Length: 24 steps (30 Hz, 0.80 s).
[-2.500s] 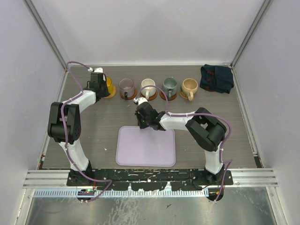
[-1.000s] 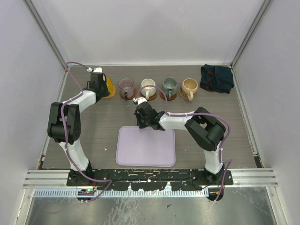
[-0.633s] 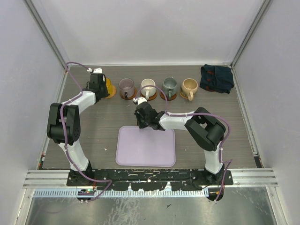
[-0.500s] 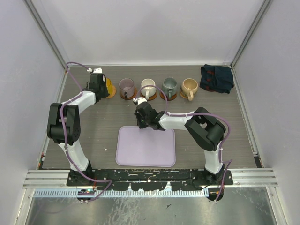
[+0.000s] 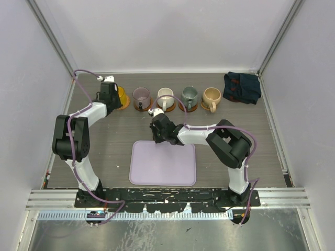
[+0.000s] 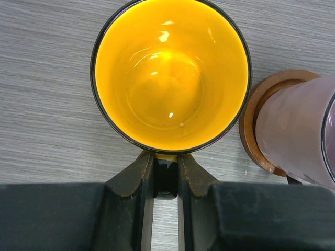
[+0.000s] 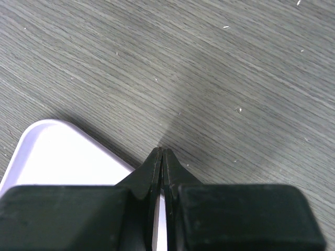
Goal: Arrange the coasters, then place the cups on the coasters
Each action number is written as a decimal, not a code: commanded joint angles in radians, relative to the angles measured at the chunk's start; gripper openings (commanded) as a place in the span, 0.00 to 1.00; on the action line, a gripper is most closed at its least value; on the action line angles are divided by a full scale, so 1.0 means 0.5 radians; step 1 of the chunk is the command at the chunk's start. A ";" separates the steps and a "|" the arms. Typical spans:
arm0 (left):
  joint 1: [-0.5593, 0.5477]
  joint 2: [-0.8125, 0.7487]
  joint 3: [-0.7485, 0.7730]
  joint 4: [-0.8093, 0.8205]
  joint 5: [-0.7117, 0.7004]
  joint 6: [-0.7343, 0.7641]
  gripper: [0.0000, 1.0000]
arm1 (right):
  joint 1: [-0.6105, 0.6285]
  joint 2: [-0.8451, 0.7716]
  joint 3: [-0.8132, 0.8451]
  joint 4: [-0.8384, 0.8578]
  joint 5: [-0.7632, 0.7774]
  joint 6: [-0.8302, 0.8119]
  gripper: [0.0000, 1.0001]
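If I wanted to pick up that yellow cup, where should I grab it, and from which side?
By its handle, coming from the side turned toward the left arm. The yellow cup stands upright with a wide round body; the thin handle sticks out sideways, and the left gripper has its jaws shut flat on it there.

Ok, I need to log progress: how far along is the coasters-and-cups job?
Nearly done. The purple cup, white cup and grey-green cup stand on brown coasters in the far row; under the beige cup a coaster is hard to see. In hand: the left claw grips the yellow cup by its handle. Left, probably: letting go. The right claw is shut, empty.
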 commanded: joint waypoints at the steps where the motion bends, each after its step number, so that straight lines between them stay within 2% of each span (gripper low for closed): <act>1: 0.006 -0.027 -0.026 0.252 0.082 0.011 0.13 | 0.017 0.065 0.035 -0.083 -0.010 -0.019 0.10; 12: 0.006 -0.037 -0.026 0.124 0.036 -0.022 0.12 | 0.017 0.071 0.052 -0.092 -0.010 -0.023 0.10; 24: 0.008 -0.074 -0.021 0.001 0.022 0.000 0.42 | 0.017 0.079 0.051 -0.093 -0.018 -0.023 0.10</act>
